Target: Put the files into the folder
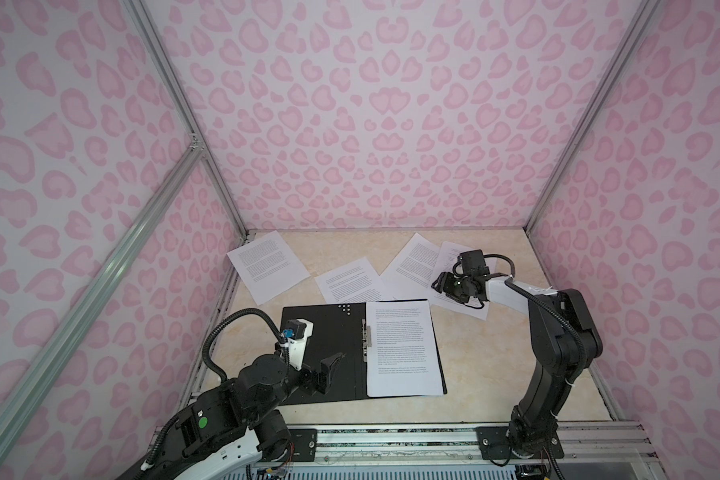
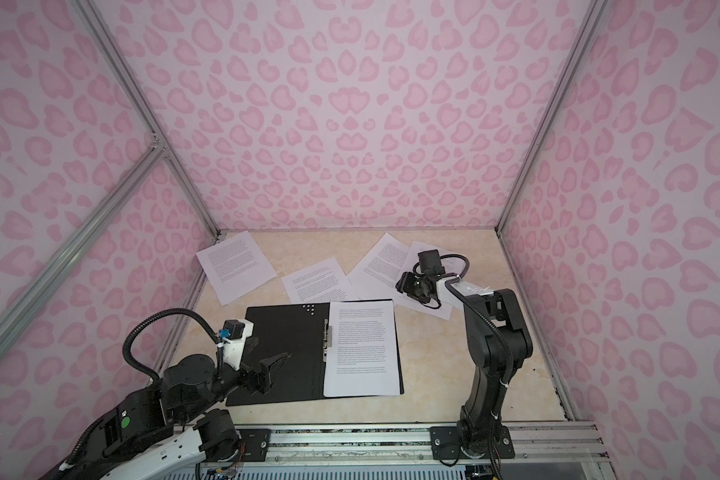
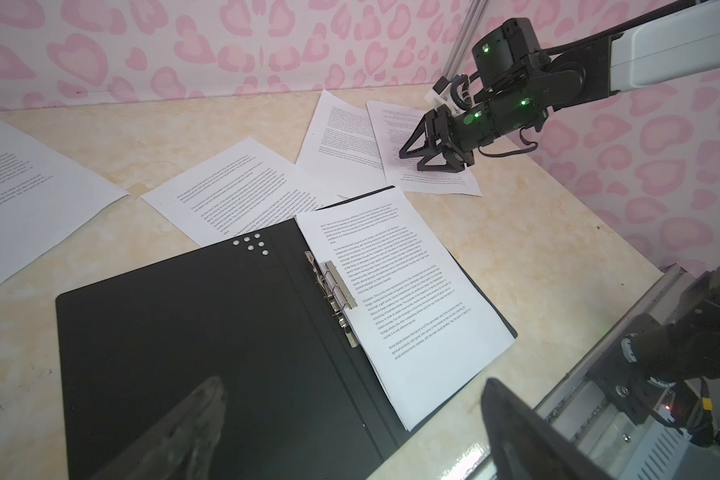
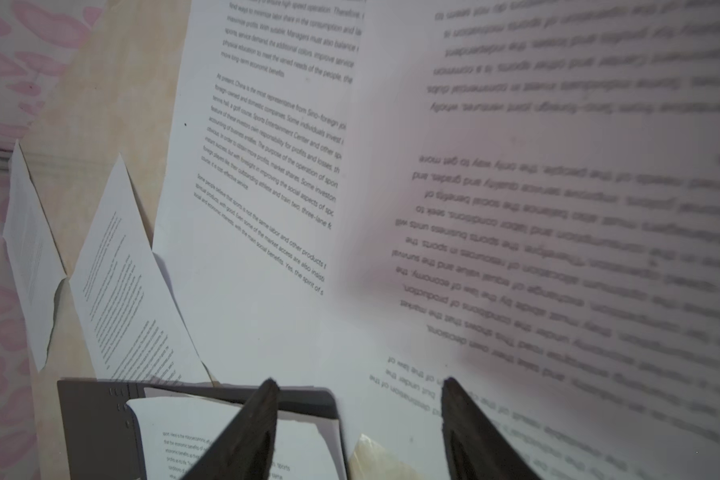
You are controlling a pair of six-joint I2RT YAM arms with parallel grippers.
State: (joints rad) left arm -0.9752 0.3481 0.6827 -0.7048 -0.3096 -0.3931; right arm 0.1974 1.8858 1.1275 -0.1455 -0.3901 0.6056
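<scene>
a beige marbled desk (image 1: 499, 357) is shown, boxed in by walls (image 1: 350, 124) patterned with pink spots. the folder (image 1: 325, 332) is laid open and flat near the front middle of the desk, black inside facing up, with a metal clip (image 1: 366, 338) set along its spine. a filed sheet (image 1: 402, 349), densely printed, is laid on the folder's right leaf, its inner edge against the clip.

four more sheets are left loose on the desk behind the folder. a far-left sheet (image 1: 267, 266) is placed by the far left corner, well apart from the folder. a middle sheet (image 1: 350, 282) is set askew, touching the folder's far edge. a right sheet (image 1: 412, 266) is partly overlapped by a rightmost sheet (image 1: 449, 255) toward the far right.

the left hand (image 2: 269, 351) is held above the folder's bare left leaf, its fingers (image 3: 202, 415) spread wide, with nothing gripped.

the right hand (image 3: 412, 161) is reached out over the rightmost sheet, tips pointed down at the paper. its fingers (image 4: 250, 428) are parted, and nothing is seen between them. the tips seem to be on or just above the sheet, though contact cannot be made out. in the right wrist view the nearest printed lines are badly blurred.
</scene>
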